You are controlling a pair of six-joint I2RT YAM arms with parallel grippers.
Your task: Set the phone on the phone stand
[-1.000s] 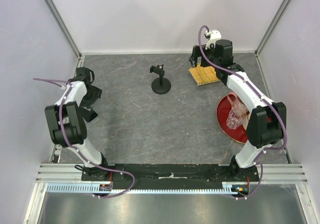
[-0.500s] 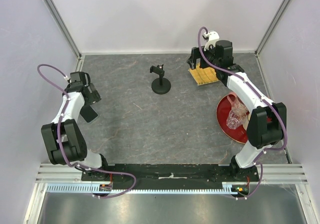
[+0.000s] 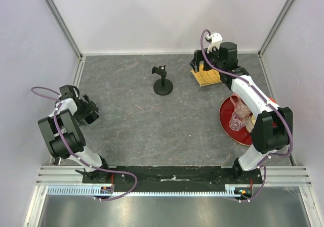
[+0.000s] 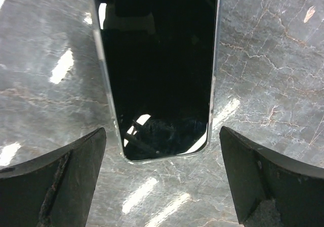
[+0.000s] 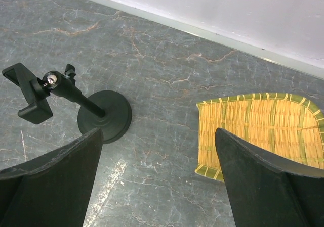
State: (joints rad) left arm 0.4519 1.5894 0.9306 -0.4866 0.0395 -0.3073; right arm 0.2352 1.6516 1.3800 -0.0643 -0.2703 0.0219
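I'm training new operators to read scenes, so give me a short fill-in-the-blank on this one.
1. The left gripper stands ___ astride the phone.
2. The cradle of the phone stand is ___.
3. The right gripper holds ___.
4. The colour of the plate is ___.
Missing: open, empty, nothing, red.

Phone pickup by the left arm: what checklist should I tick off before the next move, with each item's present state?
1. Left gripper open: ok.
2. Phone lying flat, its end between the left fingers, untouched: ok.
3. Fingers low enough to catch the phone's edges: cannot tell.
4. Phone stand upright, cradle empty: ok.
5. Right gripper open, empty, apart from the stand: ok.
6. Phone on the stand: not ok.
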